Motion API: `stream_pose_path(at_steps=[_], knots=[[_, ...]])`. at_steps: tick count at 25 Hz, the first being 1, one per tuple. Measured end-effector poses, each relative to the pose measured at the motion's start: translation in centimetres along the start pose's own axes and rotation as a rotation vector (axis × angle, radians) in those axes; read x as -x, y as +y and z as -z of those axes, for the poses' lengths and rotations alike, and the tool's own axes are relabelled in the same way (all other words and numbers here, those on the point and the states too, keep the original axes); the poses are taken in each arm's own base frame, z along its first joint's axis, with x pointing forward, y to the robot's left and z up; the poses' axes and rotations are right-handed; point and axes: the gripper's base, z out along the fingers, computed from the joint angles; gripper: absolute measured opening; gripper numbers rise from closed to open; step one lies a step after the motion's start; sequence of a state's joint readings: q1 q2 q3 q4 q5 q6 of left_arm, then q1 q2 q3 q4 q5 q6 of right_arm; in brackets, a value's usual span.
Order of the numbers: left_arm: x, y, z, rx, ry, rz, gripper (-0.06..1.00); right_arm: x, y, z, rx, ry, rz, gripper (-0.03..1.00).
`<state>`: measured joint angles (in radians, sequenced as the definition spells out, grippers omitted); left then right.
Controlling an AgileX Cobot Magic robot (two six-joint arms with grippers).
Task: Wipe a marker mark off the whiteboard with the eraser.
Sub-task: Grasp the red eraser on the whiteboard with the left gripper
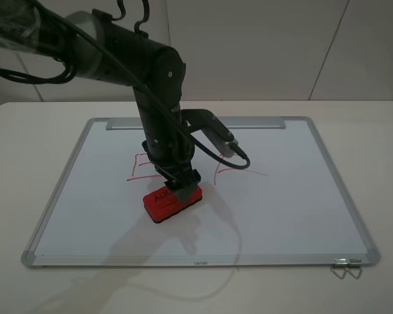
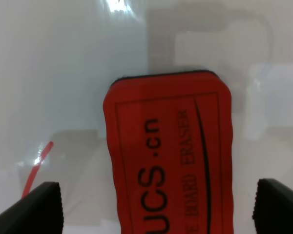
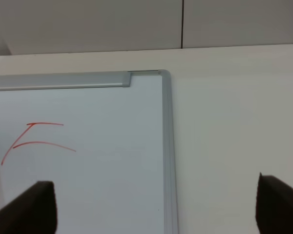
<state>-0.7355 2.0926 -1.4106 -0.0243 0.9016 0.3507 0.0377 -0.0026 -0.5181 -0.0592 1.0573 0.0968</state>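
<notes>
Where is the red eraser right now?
In the high view, the eraser lies on the whiteboard, left of centre, beside the marker mark, under the open left gripper.

The work surface is a table [image 1: 373, 131] with a plain off-white matte top. Behind it stands a wall [image 1: 281, 46] of pale panels divided by thin seams, one of which shows as a dark vertical line in the right wrist view. An F-shaped red mark [image 3: 37, 142], hand-drawn in thin uneven strokes with two horizontal bars and a slanted stem, lies right of centre in the exterior high view. A small silver wire clip [image 1: 346, 268], formed of two bent loops, sits at the lower right of that view, over the table top.
</notes>
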Motion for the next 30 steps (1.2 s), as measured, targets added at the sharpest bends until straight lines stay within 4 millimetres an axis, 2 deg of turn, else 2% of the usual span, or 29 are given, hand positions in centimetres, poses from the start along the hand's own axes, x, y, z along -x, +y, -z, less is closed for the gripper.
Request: stream_pose_path(at_steps=[10, 30], knots=[[-0.4, -0.9, -1.1, 0.008, 0.019, -0.024, 0.77, 0.0, 0.0, 0.0, 0.000, 0.000, 0.000, 0.72], [-0.3, -0.9, -2.3, 0.031, -0.037, -0.018, 0.77, 0.0, 0.0, 0.0, 0.000, 0.000, 0.000, 0.72]])
